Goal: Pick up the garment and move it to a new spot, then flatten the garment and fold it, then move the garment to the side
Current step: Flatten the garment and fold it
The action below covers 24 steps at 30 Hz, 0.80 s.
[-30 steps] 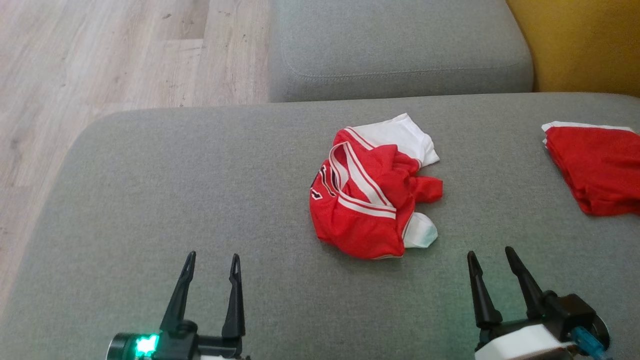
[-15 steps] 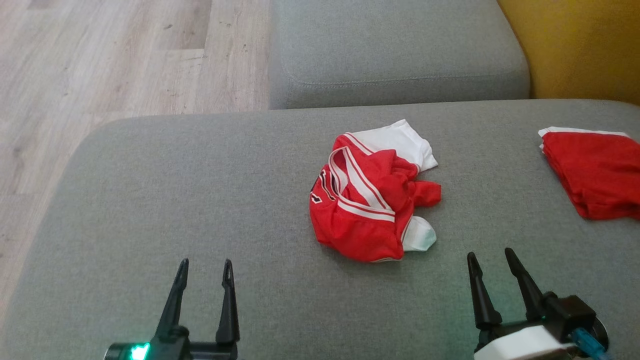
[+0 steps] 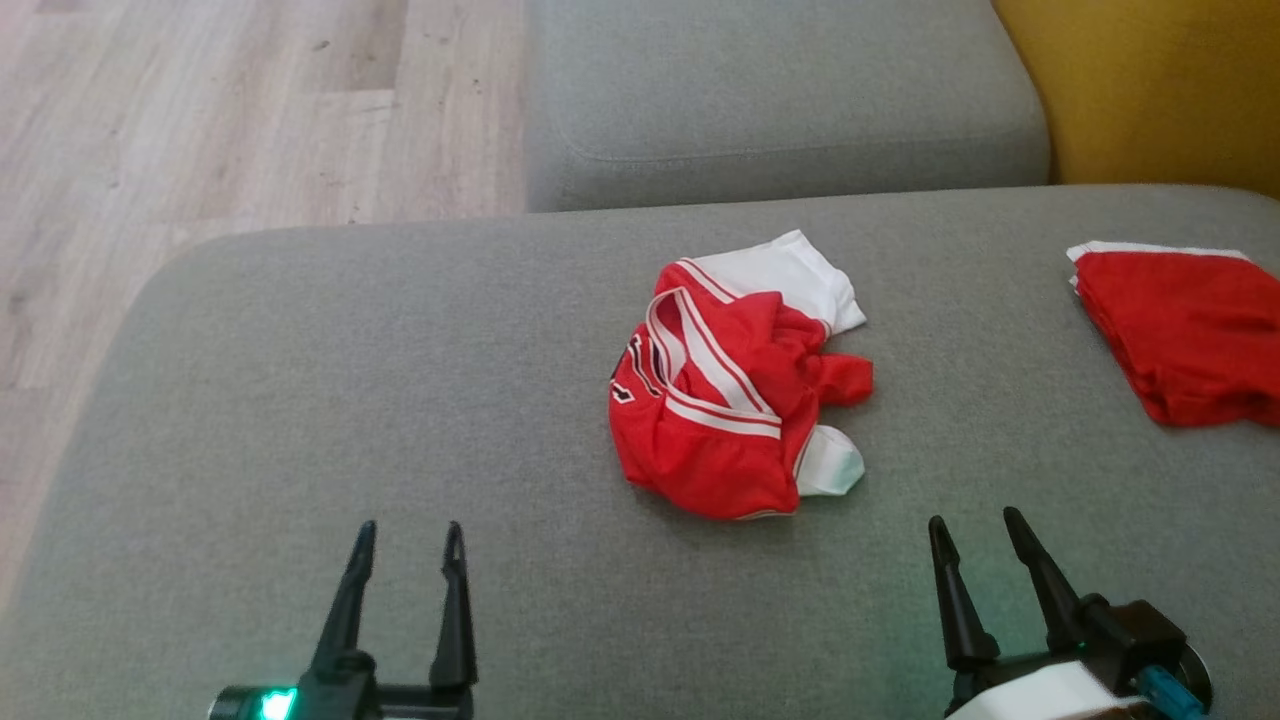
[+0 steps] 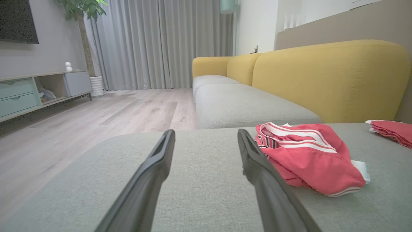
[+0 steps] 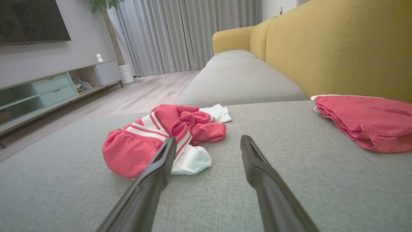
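a home living room: yellow-backed sofa (image 4: pixel 322 77), wall tv (image 5: pixel 32 21), curtains (image 4: pixel 161 45), media cabinet (image 5: pixel 54 87).

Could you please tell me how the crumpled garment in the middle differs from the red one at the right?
The crumpled garment lies in a bunched heap; the folded garment lies flat in neat layers. The crumpled garment shows striped white trim, white parts and dark lettering; the folded garment shows plain red with a white far edge. Both are red and white and rest on the grey cushion.
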Available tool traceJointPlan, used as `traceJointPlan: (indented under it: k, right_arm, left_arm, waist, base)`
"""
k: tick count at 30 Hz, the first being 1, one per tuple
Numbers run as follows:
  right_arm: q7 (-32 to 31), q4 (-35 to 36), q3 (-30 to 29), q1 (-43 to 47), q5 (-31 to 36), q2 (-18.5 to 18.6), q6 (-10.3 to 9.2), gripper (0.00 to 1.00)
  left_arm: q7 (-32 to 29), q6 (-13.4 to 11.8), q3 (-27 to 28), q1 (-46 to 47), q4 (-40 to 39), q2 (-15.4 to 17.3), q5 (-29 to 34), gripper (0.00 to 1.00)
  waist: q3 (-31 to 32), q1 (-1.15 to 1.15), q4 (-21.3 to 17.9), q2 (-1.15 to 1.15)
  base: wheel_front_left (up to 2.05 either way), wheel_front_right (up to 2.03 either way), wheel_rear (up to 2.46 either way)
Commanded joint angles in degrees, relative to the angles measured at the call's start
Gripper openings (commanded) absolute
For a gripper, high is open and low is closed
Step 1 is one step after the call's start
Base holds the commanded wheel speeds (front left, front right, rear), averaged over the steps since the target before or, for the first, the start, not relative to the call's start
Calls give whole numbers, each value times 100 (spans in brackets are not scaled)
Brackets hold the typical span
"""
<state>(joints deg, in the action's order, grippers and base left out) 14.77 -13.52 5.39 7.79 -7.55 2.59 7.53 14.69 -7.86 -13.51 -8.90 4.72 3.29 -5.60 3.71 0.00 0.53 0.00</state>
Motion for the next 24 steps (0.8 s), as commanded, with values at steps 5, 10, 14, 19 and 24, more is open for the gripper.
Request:
traceJointPlan:
  k: [5, 10, 14, 19, 24]
  right_arm:
    - [23, 223, 209, -290, 29, 29, -4, 100]
    - [23, 256, 309, -448, 83, 29, -4, 100]
    - [23, 307, 359, -745, 62, 29, -4, 100]
    - [23, 282, 505, -1003, 32, 29, -4, 100]
    - [23, 257, 567, -1207, 18, 29, -4, 100]
  left_arm:
    - [30, 143, -251, 609, 49, -40, -58, 100]
    - [30, 299, -1022, 1339, 609, -41, -60, 100]
    - [30, 352, -1718, 2204, 1286, -41, -71, 100]
    - [30, 362, -2372, 3001, 1951, -41, -233, 100]
    - [30, 312, -3192, 3636, 2635, -41, -769, 100]
  waist:
    - [-190, 0, -205, 0]
    - [-516, 0, -472, 0]
    - [-1076, 0, -710, 0]
    - [-1487, 0, -932, 0]
    - [-1761, 0, -1157, 0]
  base:
    - [0, 0, 0]
    - [0, 0, 0]
    - [0, 0, 0]
    - [0, 0, 0]
    - [0, 0, 0]
